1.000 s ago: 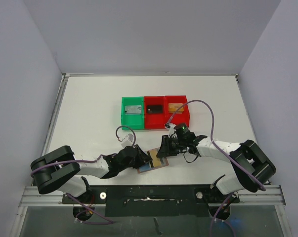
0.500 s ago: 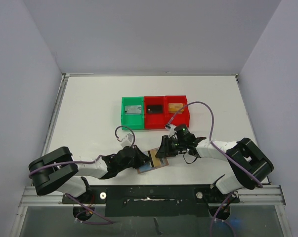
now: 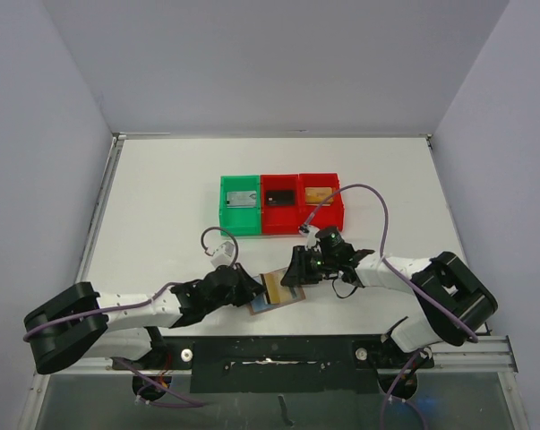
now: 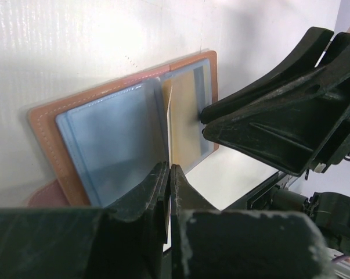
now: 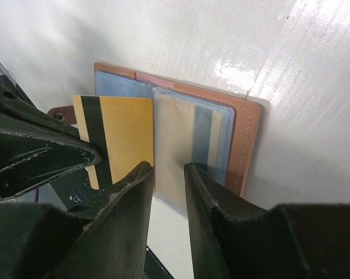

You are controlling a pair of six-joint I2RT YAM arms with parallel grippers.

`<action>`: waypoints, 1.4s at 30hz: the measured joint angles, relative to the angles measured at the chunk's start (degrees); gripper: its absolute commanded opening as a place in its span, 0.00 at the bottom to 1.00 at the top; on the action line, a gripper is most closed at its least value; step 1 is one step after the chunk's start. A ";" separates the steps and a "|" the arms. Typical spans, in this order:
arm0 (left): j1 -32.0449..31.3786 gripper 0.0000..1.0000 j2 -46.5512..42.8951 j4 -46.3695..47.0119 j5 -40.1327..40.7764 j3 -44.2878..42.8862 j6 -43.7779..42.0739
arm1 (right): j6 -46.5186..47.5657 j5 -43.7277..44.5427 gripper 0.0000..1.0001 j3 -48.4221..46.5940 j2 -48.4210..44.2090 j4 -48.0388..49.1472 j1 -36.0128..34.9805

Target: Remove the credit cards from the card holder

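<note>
The brown card holder (image 3: 286,296) lies open near the table's front edge, light-blue sleeves up; it also shows in the left wrist view (image 4: 47,125) and the right wrist view (image 5: 244,139). My left gripper (image 3: 252,288) (image 4: 170,168) is shut on a yellow card with a black stripe (image 5: 119,136) (image 3: 270,287), drawn out to the left of its sleeve and seen edge-on (image 4: 169,110). My right gripper (image 3: 295,273) (image 5: 169,168) is narrowly open, its tips down on the right-hand sleeve (image 5: 175,145), which shows another yellowish card inside.
A green bin (image 3: 224,208) and two red bins (image 3: 280,223) (image 3: 340,208) stand in a row behind the holder, each with a card in it. The two arms meet closely over the holder. A metal rail runs along the table's near edge (image 3: 270,354).
My left arm has drawn back to the left, and the yellow card has slid further out of the holder. The right gripper has stayed on the holder.
</note>
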State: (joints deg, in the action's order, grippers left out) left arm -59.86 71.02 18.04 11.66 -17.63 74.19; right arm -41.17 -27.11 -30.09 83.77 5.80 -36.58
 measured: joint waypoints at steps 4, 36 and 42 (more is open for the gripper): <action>0.00 0.00 -3.91 -2.82 -0.11 0.50 -1.27 | 0.07 0.81 0.47 0.00 -1.60 -0.52 0.00; 1.97 0.00 -24.63 -20.81 -7.82 -3.93 -3.23 | -14.80 14.16 0.98 2.47 -19.34 -1.07 1.36; 3.32 0.00 -22.99 -17.40 -8.57 -3.96 -2.80 | -13.94 13.18 0.98 8.20 -28.22 3.61 4.35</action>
State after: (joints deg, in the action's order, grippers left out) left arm -56.53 48.03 0.64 3.09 -21.58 71.40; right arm -55.11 -13.93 -21.89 55.55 9.41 -32.23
